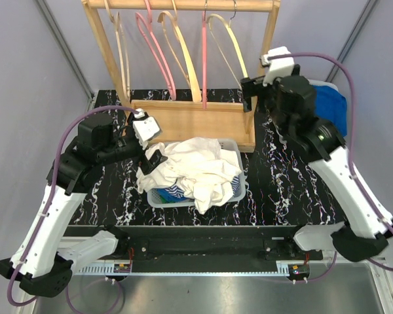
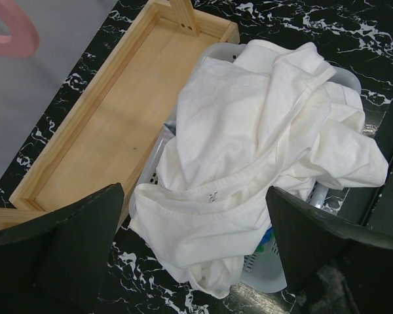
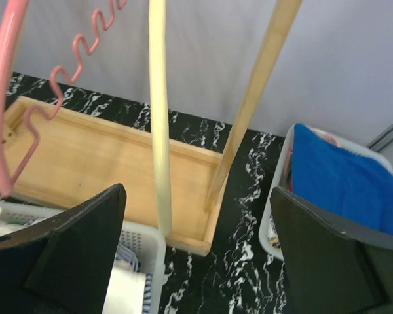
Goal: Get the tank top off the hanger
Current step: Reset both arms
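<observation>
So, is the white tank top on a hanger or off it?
Off. The white tank top lies crumpled in the basket in front of the rack, and the hangers on the rack are bare.

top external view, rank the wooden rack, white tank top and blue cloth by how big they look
1. wooden rack, clearly the largest
2. white tank top, heaped in front of it
3. blue cloth, smallest as seen, though part of it is hidden
</observation>
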{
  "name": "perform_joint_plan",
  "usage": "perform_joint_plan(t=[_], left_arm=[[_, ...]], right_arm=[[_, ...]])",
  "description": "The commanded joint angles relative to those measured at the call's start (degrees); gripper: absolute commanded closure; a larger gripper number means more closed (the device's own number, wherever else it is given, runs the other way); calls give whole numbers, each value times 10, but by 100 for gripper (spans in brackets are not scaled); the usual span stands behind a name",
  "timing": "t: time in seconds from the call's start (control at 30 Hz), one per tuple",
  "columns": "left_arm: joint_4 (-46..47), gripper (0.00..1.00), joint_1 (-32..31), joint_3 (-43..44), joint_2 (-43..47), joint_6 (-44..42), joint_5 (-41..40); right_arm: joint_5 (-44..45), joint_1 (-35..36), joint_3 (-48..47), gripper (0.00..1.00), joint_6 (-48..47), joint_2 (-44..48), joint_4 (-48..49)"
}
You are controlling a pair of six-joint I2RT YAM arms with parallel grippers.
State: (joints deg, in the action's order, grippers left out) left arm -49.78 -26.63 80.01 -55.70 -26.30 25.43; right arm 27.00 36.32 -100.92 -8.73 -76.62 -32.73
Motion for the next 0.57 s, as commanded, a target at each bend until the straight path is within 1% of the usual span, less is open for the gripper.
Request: perform_joint_plan(t=[0.0, 0.03, 0.07, 0.13, 0.2, 0.27, 0.4, 0.53], left_arm=[[33, 1, 6, -2, -3, 0, -23], [32, 1, 7, -2, -1, 2, -23], [32, 1, 11, -5, 0, 2, -24], [33, 1, 14, -7, 2, 3, -24], [34, 1, 18, -18, 4, 5, -21], [38, 1, 22, -33, 6, 6, -20], [61, 1, 30, -59, 8, 21, -32], [87, 1, 38, -81, 0, 44, -38]], right_arm=[[-56, -2, 66, 0, 84, 87, -11], [-56, -1, 96, 0, 107, 101, -15], [-64, -2, 109, 0, 112, 125, -20], [-74, -2, 131, 0, 137, 143, -50], [-75, -2, 133, 0, 155, 154, -96], [-66, -2, 149, 0, 185, 170, -112], [-62, -2, 196, 0, 191, 201, -111], [-54, -2, 215, 0, 188, 196, -116]])
